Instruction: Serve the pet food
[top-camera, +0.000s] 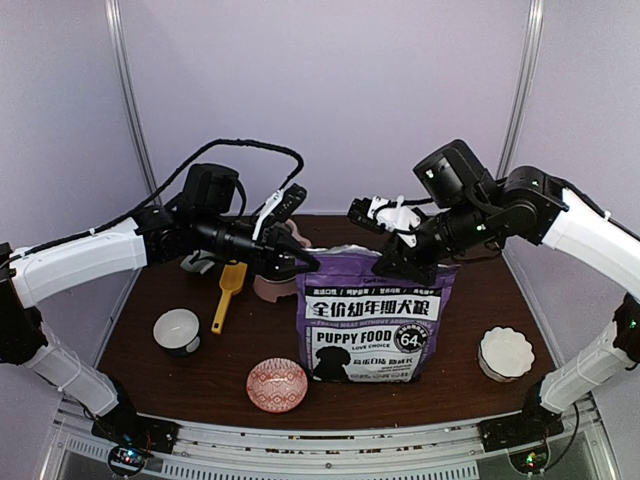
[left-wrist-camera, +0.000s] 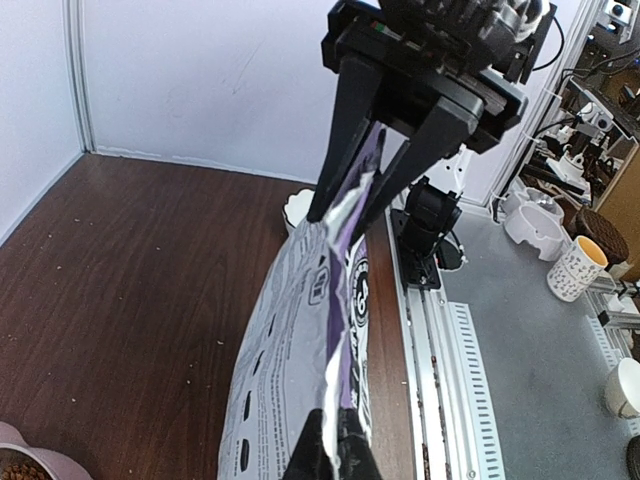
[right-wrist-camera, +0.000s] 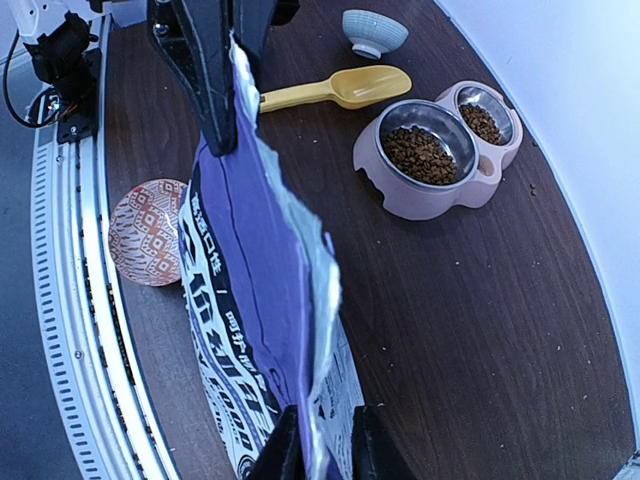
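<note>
Jaws of the left gripper (left-wrist-camera: 330, 445) are clamped on one top corner of the purple bag (top-camera: 372, 325). Those of the right gripper (right-wrist-camera: 320, 445) are slightly open around the top edge, short of the opposite corner, with the ragged mouth stretched flat between them and the bag standing below. Near the left jaws, behind the bag, the pink feeder (right-wrist-camera: 435, 165) already holds pet food (right-wrist-camera: 420, 155), with the yellow scoop (right-wrist-camera: 335, 90) beside it. Serving looks largely done. The next move probably calls for steadying the bag upright with the left grip while the right lets go.
</note>
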